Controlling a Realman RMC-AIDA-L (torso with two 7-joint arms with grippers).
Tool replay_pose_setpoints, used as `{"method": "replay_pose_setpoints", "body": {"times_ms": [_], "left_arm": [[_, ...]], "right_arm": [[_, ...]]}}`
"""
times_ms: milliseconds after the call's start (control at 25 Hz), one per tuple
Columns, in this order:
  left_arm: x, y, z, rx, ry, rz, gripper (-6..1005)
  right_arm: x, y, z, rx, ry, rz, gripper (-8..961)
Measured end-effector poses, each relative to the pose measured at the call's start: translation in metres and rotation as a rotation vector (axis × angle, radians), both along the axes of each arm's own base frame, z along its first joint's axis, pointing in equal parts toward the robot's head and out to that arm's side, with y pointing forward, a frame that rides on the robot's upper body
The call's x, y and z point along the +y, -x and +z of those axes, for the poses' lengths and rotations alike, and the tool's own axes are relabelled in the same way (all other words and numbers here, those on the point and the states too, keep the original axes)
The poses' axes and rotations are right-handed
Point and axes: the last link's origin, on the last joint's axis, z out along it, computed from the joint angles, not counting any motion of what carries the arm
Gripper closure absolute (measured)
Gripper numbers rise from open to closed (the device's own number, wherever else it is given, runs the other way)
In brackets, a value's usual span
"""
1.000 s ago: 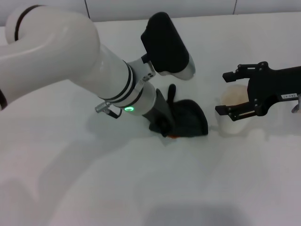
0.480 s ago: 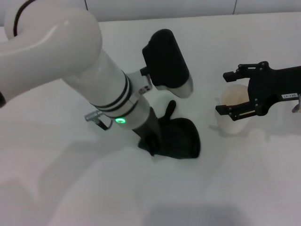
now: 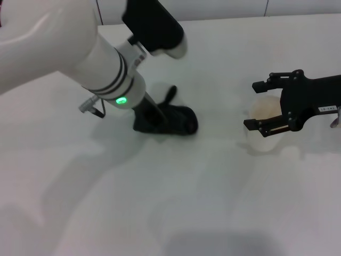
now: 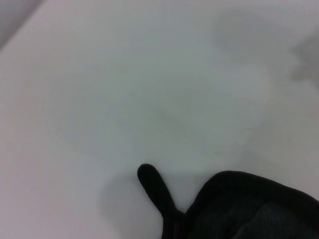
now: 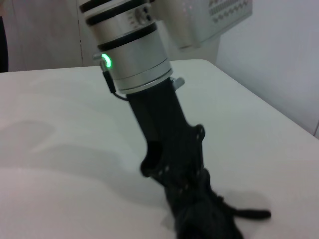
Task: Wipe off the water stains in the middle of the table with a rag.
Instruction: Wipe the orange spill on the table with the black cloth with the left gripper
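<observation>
- The table (image 3: 213,213) is a broad, plain white matte top that fills nearly the whole head view; soft grey shadows of the arms lie across its near part.
- At the far edge a pale wall with thin vertical seams rises behind it.
- The rag (image 3: 176,120) is a soft black cloth, bunched into a rounded lump left of the table's middle, with a thin finger-like tab sticking up toward the far side; the left wrist view shows the same tab and a fuzzy, matte weave (image 4: 249,209).
- The left gripper (image 3: 152,118) comes down at a slant from a glossy white arm with black bands and a green light, and presses into the rag; its dark fingers are sunk in the cloth and seem clenched on it (image 5: 187,191).
- No orange blot of the water stains shows on the bare table; whether any lies beneath the cloth cannot be told.
- The right gripper (image 3: 258,106), black and jointed, hangs well apart at the right, its fingers spread wide on either side of a white paper cup (image 3: 265,114).
</observation>
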Motion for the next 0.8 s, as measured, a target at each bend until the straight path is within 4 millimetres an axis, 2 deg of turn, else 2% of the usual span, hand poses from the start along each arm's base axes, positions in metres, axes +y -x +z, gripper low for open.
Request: {"method": "replay_pose_setpoints", "body": {"times_ms": [120, 280, 480, 800], "left_arm": [[0.009, 0.005, 0.007, 0.008, -0.078, 0.052, 865], [0.012, 0.009, 0.009, 0.024, -0.104, 0.075, 860], [0.004, 0.005, 0.013, 0.062, -0.057, 0.062, 853], [-0.011, 0.007, 0.042, 0.215, -0.019, 0.112, 841]], "right_arm": [[0.0, 0.0, 0.0, 0.0, 0.001, 0.0, 84], [0.0, 0.0, 0.0, 0.0, 0.002, 0.0, 84], [-0.001, -0.001, 0.0, -0.001, 0.002, -0.001, 83], [-0.002, -0.001, 0.005, 0.008, -0.011, -0.001, 84]]}}
